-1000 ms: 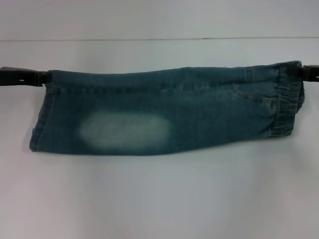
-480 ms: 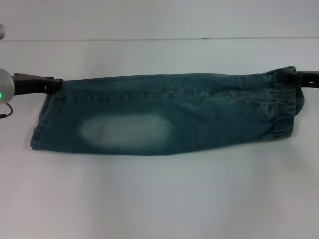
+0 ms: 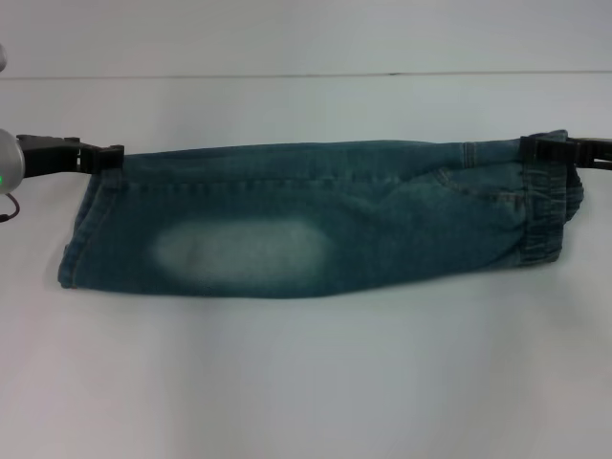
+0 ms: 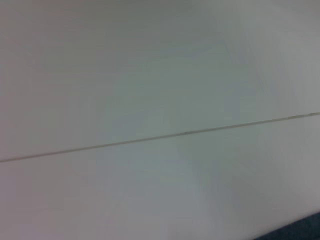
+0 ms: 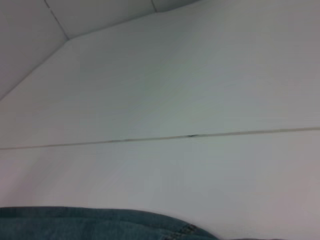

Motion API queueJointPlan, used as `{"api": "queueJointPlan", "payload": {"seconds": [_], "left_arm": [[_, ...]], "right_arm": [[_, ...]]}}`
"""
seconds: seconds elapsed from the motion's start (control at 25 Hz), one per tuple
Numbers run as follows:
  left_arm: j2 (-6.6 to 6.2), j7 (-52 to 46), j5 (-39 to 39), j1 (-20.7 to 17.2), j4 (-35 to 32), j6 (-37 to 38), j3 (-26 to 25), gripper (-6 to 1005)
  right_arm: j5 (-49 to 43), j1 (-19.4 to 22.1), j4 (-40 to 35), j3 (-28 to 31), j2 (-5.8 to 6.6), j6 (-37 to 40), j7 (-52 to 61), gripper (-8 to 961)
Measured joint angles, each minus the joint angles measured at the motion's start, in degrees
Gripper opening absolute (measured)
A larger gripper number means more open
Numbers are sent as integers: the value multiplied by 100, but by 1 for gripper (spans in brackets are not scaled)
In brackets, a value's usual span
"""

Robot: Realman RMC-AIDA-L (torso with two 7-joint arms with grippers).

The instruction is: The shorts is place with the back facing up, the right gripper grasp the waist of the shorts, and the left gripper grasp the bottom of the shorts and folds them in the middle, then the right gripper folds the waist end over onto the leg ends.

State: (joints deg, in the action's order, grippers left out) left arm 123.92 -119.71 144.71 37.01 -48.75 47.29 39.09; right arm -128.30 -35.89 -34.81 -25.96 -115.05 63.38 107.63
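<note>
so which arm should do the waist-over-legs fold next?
Probably right. The right gripper sits at the waist end of the shorts; the left gripper is at the leg ends.

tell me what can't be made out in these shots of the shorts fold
- Right gripper, head view: arm cut off by the right edge; grip on the waist of the shorts unclear.
- Left gripper, head view: wrist cut off at the left edge.
- Both wrist views: own fingers absent; only slivers of the shorts.
- Back pockets, cartoon figure: hidden inside the fold.
</note>
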Motion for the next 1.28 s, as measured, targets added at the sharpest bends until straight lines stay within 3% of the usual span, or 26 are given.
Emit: {"api": "queueJointPlan", "payload": {"seconds": [0.2,0.28,0.56,0.76,1.28], "left_arm": [[0,-2,-31,-5,-57,42,6,794],[0,-10,-36,-8,-107,108,1,818],[0,-172,-113,-17,-354,453,-12,904],[0,-181,-322,-44,-555,762,2,926],[-43,-178,-1157,-37,-1248,3169,-49,926]], "right_arm": [[10,105,-28,27,5,4,118,673],[25,169,-79,56,-9,5,139,756],[205,459,-479,72,-143,134,176,761],[435,670,-531,70,-141,338,130,760],[823,1395,-533,141,-51,1465,-177,759]]}}
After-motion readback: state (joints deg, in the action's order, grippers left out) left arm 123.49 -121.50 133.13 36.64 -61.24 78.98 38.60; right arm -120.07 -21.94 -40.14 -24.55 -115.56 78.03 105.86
